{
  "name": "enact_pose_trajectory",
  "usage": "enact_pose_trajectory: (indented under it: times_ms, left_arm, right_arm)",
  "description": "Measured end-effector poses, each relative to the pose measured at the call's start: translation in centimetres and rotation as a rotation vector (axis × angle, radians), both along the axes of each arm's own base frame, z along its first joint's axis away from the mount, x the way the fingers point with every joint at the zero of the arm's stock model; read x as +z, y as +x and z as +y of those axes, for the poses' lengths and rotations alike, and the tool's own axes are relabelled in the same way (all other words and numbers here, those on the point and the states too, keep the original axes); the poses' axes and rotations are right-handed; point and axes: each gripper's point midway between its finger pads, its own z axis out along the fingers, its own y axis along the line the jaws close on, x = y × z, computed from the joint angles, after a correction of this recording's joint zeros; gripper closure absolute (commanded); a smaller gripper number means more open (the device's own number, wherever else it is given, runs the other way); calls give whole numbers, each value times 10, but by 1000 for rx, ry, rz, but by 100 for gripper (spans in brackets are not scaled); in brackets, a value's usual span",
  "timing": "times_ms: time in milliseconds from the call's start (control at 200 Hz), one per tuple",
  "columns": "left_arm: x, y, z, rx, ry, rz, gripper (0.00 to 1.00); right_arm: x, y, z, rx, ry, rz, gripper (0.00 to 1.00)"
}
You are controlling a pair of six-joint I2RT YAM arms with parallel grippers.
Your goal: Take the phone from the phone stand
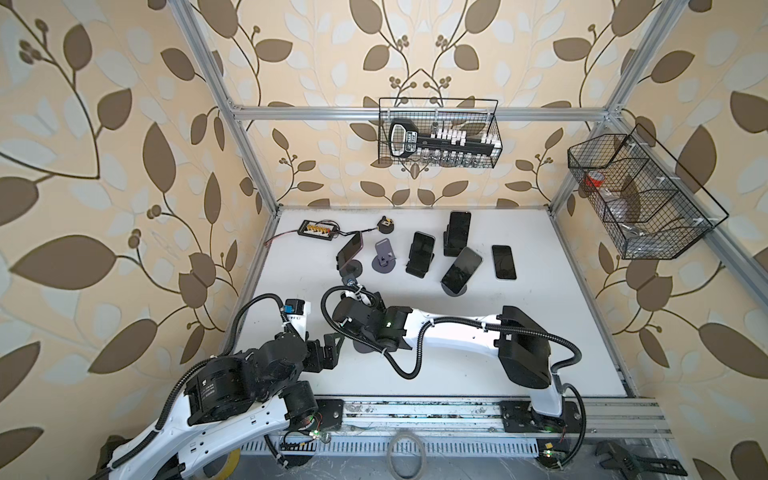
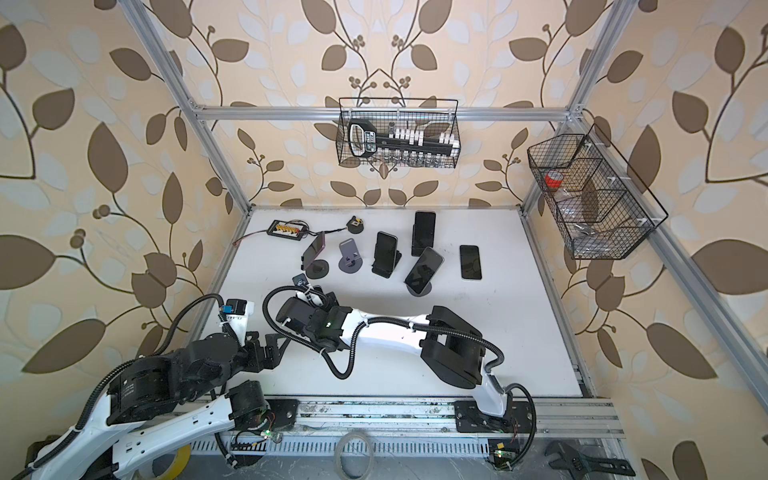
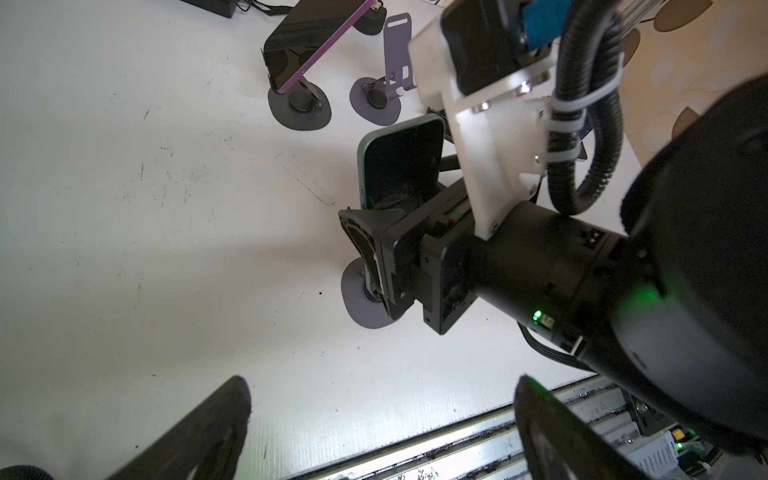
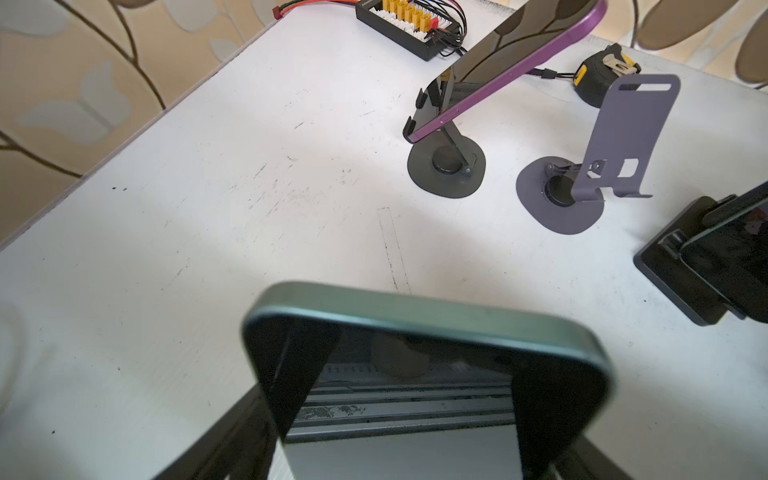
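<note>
Noting the right gripper [image 4: 403, 440] closing on the long edges of the green phone [image 3: 399, 166] directly above the phone stand [image 3: 357, 307], the left gripper [image 3: 382, 432] gaping empty beside that stand, and advising a slow, straight lift, lest the base be dragging along.

The left arm [image 1: 224, 422] and the right arm [image 1: 446, 337] share glossy white link shells [image 2: 382, 338], bulky matt black joint housings [image 1: 521, 353] and ribbed black cable conduit [image 3: 575, 54] strapped on by white zip ties [image 3: 577, 102], with a green status light [image 3: 537, 316] at the right wrist and a blue-labelled camera block [image 1: 287, 308] at the left arm's one o'clock end
</note>
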Motion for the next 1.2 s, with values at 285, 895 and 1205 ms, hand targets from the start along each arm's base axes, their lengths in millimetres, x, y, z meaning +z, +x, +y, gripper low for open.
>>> enact_pose_trajectory:
  times_ms: [285,895,1205]
  left_arm:
    - [-1,1,-1,0,8,5,1]
    - [-2,1,-1,0,13,8,1]
    - [-4,2,-3,0,32,21,1]
  right_arm:
    - [0,0,0,0,0,0,24]
    - [0,-1,2,5,7,3,31]
    - [1,-1,4,22,8,1,34]
